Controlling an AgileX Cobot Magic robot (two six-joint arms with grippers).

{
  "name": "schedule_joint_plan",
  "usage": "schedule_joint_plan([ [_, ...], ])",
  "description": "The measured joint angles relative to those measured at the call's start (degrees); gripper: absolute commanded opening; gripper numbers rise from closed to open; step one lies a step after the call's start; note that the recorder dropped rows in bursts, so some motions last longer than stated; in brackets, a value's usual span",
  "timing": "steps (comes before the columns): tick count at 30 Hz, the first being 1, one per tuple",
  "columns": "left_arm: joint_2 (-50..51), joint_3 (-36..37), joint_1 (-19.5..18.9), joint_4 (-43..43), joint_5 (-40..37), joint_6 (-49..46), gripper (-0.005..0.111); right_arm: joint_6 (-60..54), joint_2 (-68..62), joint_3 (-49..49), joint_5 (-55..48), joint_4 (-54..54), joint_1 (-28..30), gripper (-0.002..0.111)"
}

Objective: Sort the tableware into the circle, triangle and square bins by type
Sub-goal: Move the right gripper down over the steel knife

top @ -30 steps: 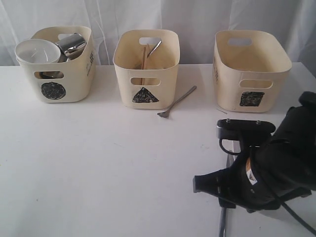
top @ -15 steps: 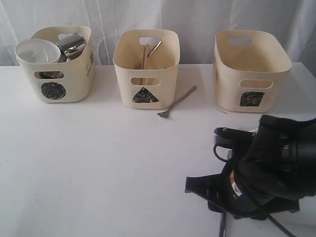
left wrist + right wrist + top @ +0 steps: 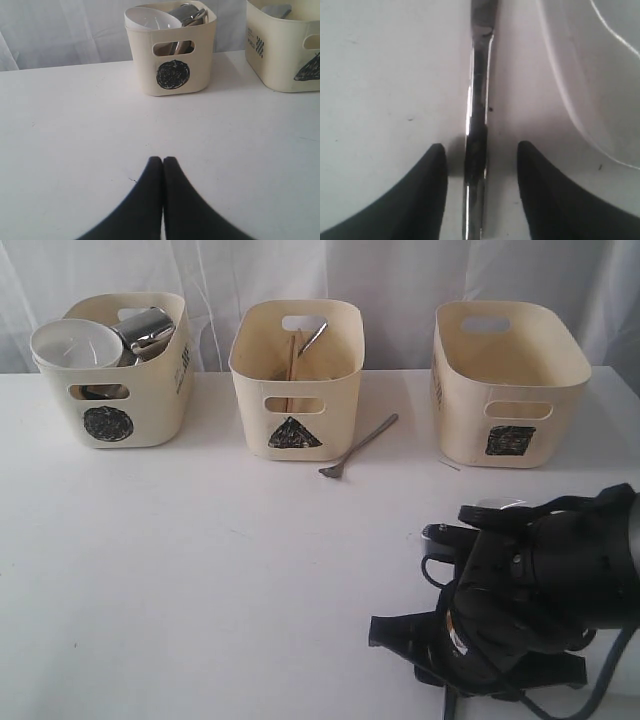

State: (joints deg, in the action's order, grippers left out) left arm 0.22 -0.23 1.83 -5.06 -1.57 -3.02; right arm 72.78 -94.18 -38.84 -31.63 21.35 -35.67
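Three cream plastic bins are standing in a row on the white table (image 3: 200, 570), and the triangle-marked bin (image 3: 296, 380) is sitting in the middle of them. Left of the triangle-marked bin, the circle-marked bin (image 3: 125, 375) is holding a round white bowl (image 3: 75, 343) and a shiny steel mug (image 3: 148, 330). The left gripper (image 3: 163, 165) is hovering over bare table well apart from the triangle-marked bin, its black fingers pressing together with nothing between them. Inside the triangle-marked bin, two wooden chopsticks (image 3: 292, 360) are leaning beside a steel utensil handle (image 3: 312, 338). Just right of the triangle-marked bin, a slim steel utensil (image 3: 358, 446), spoon or fork I cannot tell, is lying on the table. Farther right of it, the square-marked bin (image 3: 508, 385) is standing. Well in front and right of the triangle-marked bin, the right gripper (image 3: 480, 165) is straddling a flat steel knife (image 3: 479, 100) with its fingers spread, gripping nothing, while a large white plate (image 3: 600, 75) is lying just beside the knife.
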Motion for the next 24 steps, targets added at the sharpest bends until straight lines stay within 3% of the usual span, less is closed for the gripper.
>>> schedule_joint_plan([
  [4, 0.00, 0.00, 0.00, 0.00, 0.00, 0.00, 0.002, 0.30, -0.38, 0.00, 1.37, -0.13, 0.00, 0.000],
  [11, 0.00, 0.00, 0.00, 0.00, 0.00, 0.00, 0.002, 0.58, -0.13, 0.00, 6.75, -1.46, -0.30, 0.000],
  [16, 0.00, 0.00, 0.00, 0.00, 0.00, 0.00, 0.002, -6.32, 4.41, -0.10, 10.97, -1.52, -2.85, 0.000],
  [24, 0.00, 0.00, 0.00, 0.00, 0.00, 0.00, 0.002, -10.27, 10.18, -2.30, 12.09, 10.25, -3.71, 0.000],
])
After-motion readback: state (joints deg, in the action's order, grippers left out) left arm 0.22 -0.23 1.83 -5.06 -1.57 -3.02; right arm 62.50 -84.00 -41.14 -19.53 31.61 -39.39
